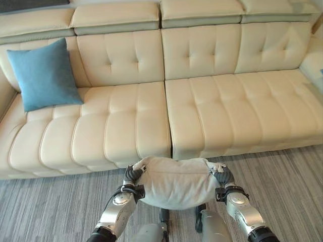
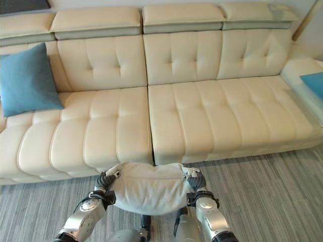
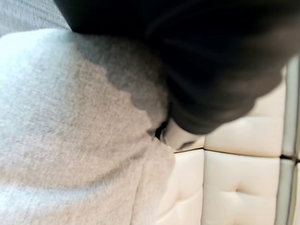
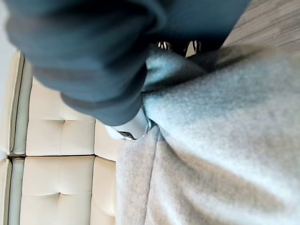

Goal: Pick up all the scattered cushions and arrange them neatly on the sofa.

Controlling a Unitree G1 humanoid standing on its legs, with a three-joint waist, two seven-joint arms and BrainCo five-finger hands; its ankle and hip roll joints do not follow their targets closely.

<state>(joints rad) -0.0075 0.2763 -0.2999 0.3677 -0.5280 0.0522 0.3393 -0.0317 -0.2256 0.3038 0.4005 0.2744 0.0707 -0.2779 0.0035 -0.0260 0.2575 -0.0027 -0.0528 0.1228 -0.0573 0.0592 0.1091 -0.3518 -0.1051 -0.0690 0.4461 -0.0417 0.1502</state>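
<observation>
Left eye view: the left hand [image 1: 132,175] and right hand [image 1: 223,176] are clamping the grey cushion [image 1: 174,182] by its ends, fingers curled into the fabric, for carrying to the cream sofa [image 1: 202,106] directly ahead.

The sofa [image 1: 166,101] is viewed downward from both head eyes; the grey cushion [image 3: 70,140] is seen close by both wrist cameras.

A pale grey cushion [image 1: 174,182], soft and bulging, is held off the striped floor just in front of the cream sofa [image 1: 151,121], opposite the seam between its two seat sections. A blue square cushion [image 1: 44,74] leans upright against the sofa's backrest at its left end, and the corner of another blue cushion [image 2: 314,83] lies on the sofa's far right part
</observation>
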